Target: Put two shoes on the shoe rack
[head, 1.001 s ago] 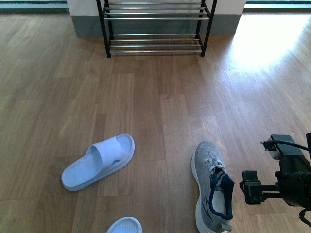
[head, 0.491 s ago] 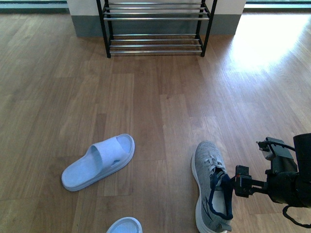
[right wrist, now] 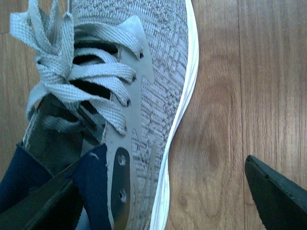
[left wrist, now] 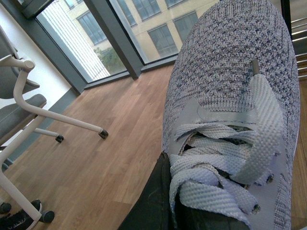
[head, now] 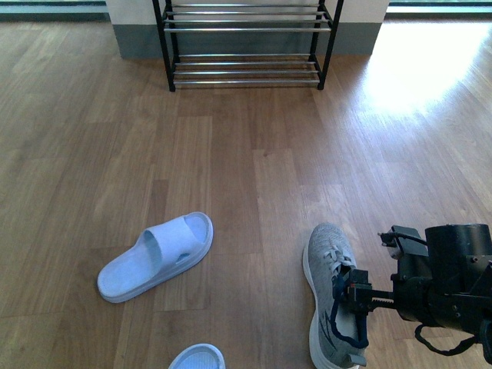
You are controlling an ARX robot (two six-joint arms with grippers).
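The left arm is out of the front view. Its left claw (left wrist: 156, 213) shows only as a dark finger pressed beside the tongue of the second sneaker (left wrist: 230, 86), which fills the wrist view with the floor well behind it. I take it to be clamped on that shoe and holding it up; an office chair (left wrist: 29, 110) stands beyond. In the front view a pale blue slipper (head: 157, 257) lies at the lower left of the frame, and another slipper (head: 197, 357) peeks in at the bottom edge, both well apart from the arms' work. The shoe rack (head: 246, 42) stands at the top centre, with bare floor (head: 254, 169) before it. The sneaker (head: 330, 292) lies at the lower right, toe toward the rack. The right claw (head: 356, 296) is spread wide at its heel opening, one finger over the navy collar (right wrist: 91, 182), the other out over the wood. The shoe looks light, with a soft knit upper that will give over a stiffer sole, so the collar wall seems the firmest hold. The loose laces (right wrist: 81, 81) could snag.
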